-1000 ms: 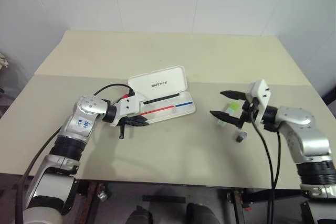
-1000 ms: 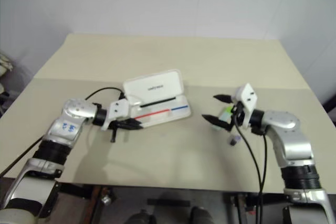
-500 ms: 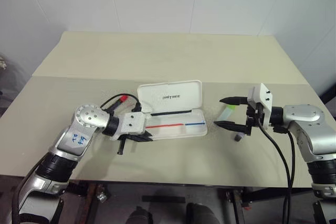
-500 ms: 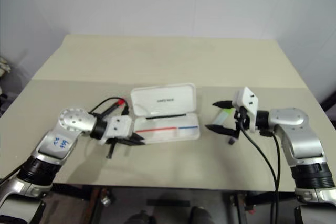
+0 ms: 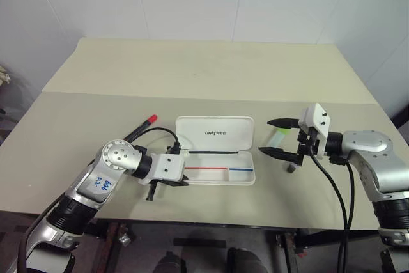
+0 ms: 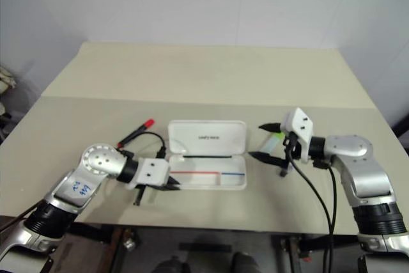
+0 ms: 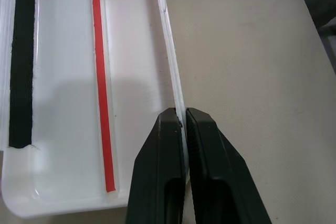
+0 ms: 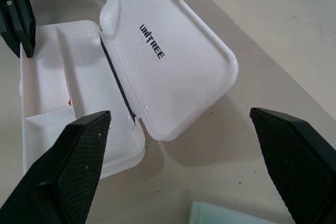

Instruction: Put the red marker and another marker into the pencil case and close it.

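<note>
Our left gripper (image 7: 182, 129) has its fingers (image 7: 160, 177) pinched thin on the near wall of the case (image 5: 217, 133), at the left end of the tray, as the left wrist view shows. Compared with a second ago, the case has come nearer to us and has turned: before it lay slanted, now its long side runs about straight from left to right, with the lid open and leaning back. We judge that the left arm has dragged it by this wall into a better place. The red marker (image 5: 142, 126) lies on the table (image 5: 192, 68) just to the far left of the case, apart from it, behind our left arm. Our right gripper (image 5: 280, 137) is spread wide and holds nothing; it hovers just right of the case, and the green marker (image 5: 276, 139) lies on the table between its fingers, not yet gripped. So both markers are outside the case and the tray is empty, so we think the filling can begin. For moving, the near edge of the table is close below the case, so we should not pull it more toward us. On the far side there is much open table, and the standing lid must not be knocked when a marker comes over it.
</note>
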Motion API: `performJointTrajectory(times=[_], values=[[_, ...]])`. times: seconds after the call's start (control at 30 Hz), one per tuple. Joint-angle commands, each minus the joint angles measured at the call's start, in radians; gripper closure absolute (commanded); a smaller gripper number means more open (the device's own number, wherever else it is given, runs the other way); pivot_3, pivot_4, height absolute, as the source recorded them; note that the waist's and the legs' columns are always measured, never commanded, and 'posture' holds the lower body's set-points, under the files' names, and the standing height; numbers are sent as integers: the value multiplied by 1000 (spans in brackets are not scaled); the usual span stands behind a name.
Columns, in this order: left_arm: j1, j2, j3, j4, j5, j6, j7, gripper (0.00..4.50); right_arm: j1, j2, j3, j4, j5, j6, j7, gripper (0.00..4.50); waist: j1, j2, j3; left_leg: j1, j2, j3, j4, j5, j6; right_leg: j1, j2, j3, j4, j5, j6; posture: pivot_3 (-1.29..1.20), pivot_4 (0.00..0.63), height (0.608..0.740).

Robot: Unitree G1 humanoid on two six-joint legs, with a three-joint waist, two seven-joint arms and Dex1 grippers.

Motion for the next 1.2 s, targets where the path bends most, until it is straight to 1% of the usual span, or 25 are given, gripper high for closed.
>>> performJointTrajectory(times=[0.03,0.07,0.1,0.2,0.3,0.5,0.73,0.87,0.93,1.0,1.2], values=[[1,14,0,0,10,-5,11,4495,-11,3,-7,-21,0,-9,-8,0,0,0,0,0,0,0,0,0,0,0,0,0,0,0,0,0,150,740],[0,13,1,1,10,-1,13,4495,-14,4,-6,-17,-2,-12,-8,0,0,0,0,0,0,0,0,0,0,0,0,0,0,0,0,0,150,740],[0,13,2,-1,8,4,12,3898,-16,5,-4,-12,-4,-14,-8,0,0,0,0,1,0,0,0,0,0,0,0,0,1,0,0,0,150,740],[4,9,5,-20,-2,27,17,3046,-24,7,-1,2,-10,-24,-5,0,0,0,0,1,0,0,1,0,0,0,0,0,1,0,0,0,150,740],[14,9,8,-48,-9,50,20,1983,-37,12,1,20,-18,-34,-1,0,-1,0,0,1,0,0,0,0,0,0,0,0,0,0,0,0,150,740],[54,6,37,-126,-32,125,62,25,-48,16,7,40,-20,-51,21,0,-1,0,0,0,0,0,0,0,0,0,0,1,0,0,0,0,150,740],[122,1,78,-286,-69,255,137,25,-60,20,20,59,-25,-63,37,0,-1,0,0,1,2,0,0,0,1,0,0,1,0,0,0,0,150,740],[125,-14,122,-372,-109,344,193,25,-80,23,30,89,-32,-77,42,0,-1,0,0,1,2,0,0,0,1,0,-1,1,0,0,0,0,150,740],[115,-22,161,-400,-138,387,223,25,-86,25,32,99,-36,-82,45,0,-1,0,0,1,2,0,0,0,1,0,-1,1,0,0,0,0,150,740],[95,-28,228,-400,-160,440,272,25,-90,27,34,107,-38,-87,50,0,-1,0,0,1,2,0,0,0,0,0,-1,1,0,0,0,0,150,740],[62,-7,431,-339,-208,590,398,25,-105,35,44,137,-49,-99,65,0,-4,0,0,1,1,0,0,0,0,0,0,1,0,0,0,0,150,740]])
